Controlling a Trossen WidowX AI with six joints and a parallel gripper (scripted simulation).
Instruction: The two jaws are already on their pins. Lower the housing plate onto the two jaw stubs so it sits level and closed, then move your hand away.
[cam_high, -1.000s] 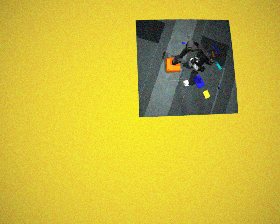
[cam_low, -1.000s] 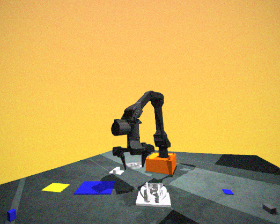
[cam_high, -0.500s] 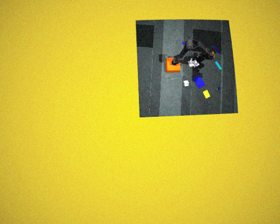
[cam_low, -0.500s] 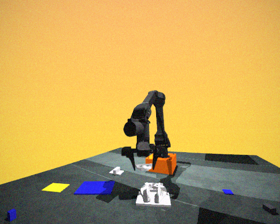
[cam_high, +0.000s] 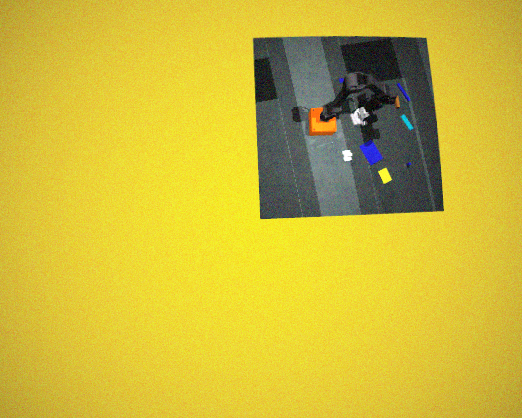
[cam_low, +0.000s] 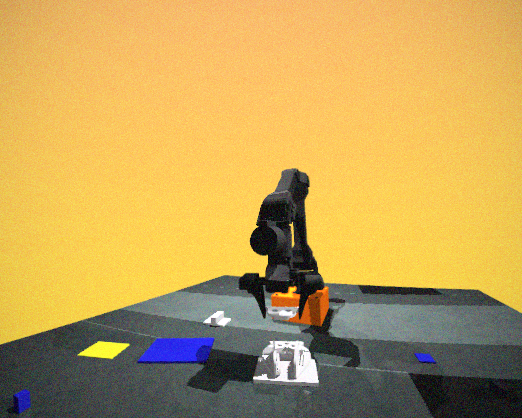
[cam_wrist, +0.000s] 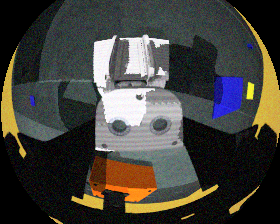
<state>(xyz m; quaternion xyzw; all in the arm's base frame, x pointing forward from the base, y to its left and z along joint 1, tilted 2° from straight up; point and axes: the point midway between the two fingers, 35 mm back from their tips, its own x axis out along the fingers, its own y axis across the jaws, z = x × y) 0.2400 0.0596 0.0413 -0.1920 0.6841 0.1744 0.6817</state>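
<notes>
The housing plate is pale, with two round holes and a rounded edge. My gripper is shut on it, one finger at each side. The plate hangs in the air, apart from the jaw assembly. The white base stands on the table, with two upright jaws on it; the left jaw and the right jaw show in the exterior view. In the wrist view the base lies beyond the plate's rounded edge, partly covered by it. The pins are too small to tell.
An orange block stands at the arm's foot. A small white stand, a blue sheet and a yellow sheet lie to one side.
</notes>
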